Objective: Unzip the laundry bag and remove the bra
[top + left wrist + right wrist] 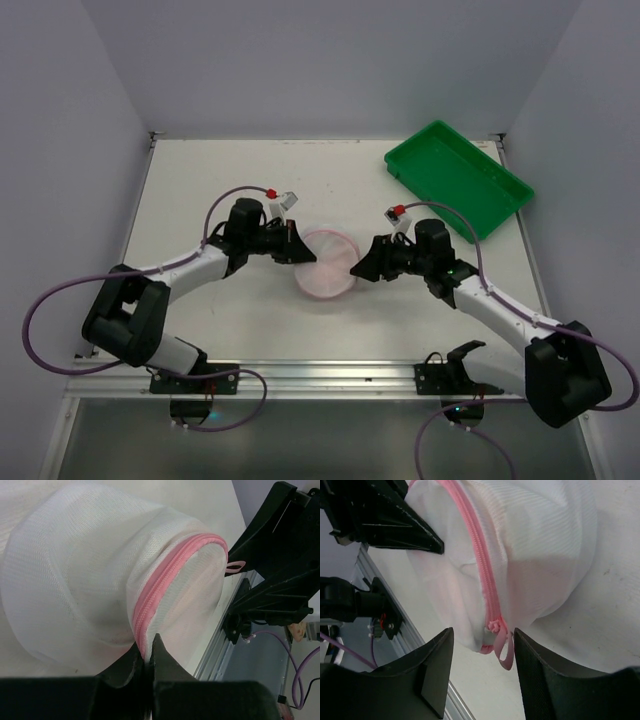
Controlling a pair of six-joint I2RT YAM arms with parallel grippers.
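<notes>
While pinching the laundry bag (325, 262) by its zip trim (159, 577) with the left end effector (147, 647) squeezed narrow, have the right end effector (482, 632) spread wide, zip pull (504, 650) just ahead between its tips. Sits on the worktop (240, 180) between both, pull nearest right.

The off-white table (200, 190) carried two things. A white mesh laundry bag (325, 262) with pink zip trim lay near its middle, showing as a pinkish round shape from above. A green plastic tray (455, 180) sat well apart at the far right corner, askew to the table's edges. A small dark speck (607, 572) marked the surface beside the bag.
</notes>
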